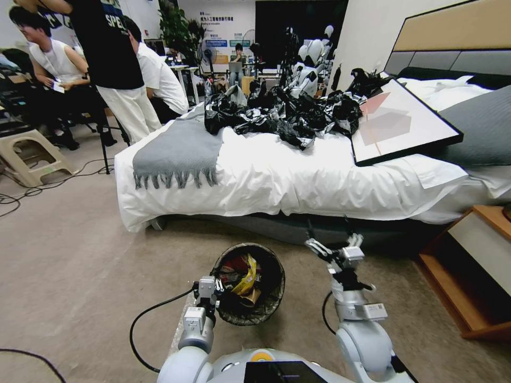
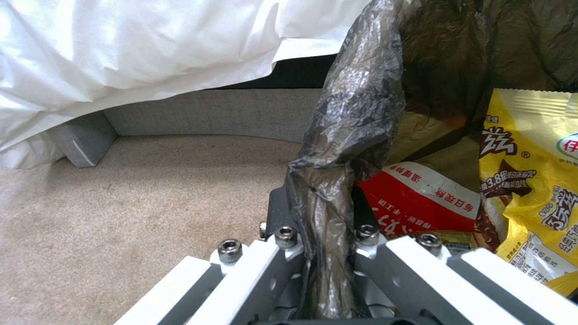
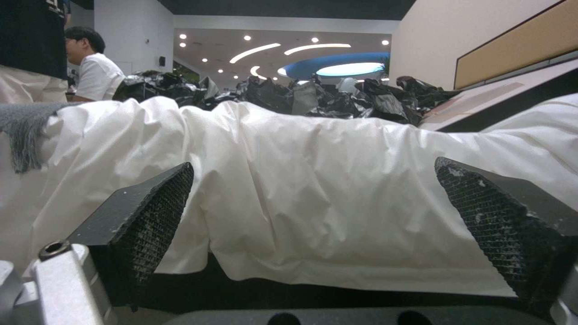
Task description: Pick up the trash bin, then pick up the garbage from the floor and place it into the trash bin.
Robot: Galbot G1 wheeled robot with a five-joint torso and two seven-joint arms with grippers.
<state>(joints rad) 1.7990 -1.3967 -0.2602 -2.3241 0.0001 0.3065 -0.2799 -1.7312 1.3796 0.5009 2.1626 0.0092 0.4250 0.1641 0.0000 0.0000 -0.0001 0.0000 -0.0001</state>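
Note:
The trash bin [image 1: 279, 287], lined with a black bag, hangs just above the carpet in front of me, in the head view. My left gripper [image 1: 215, 290] is shut on its near left rim; the left wrist view shows the fingers [image 2: 283, 225] pinching the bag-covered rim [image 2: 352, 117]. Garbage lies inside the bin: a yellow snack packet [image 2: 536, 180] [image 1: 247, 279] and a red-and-white wrapper [image 2: 421, 198]. My right gripper [image 1: 332, 242] is open to the right of the bin, facing the side of the bed. Its two black pads [image 3: 151, 212] stand wide apart with nothing between them.
A bed with a white sheet [image 1: 298, 175] stands close ahead, carrying black plastic sheets [image 1: 287, 114], a grey throw [image 1: 175, 149] and a framed picture [image 1: 399, 122]. A wooden nightstand [image 1: 468, 276] is on the right. Cables [image 1: 143, 319] lie on the carpet at left.

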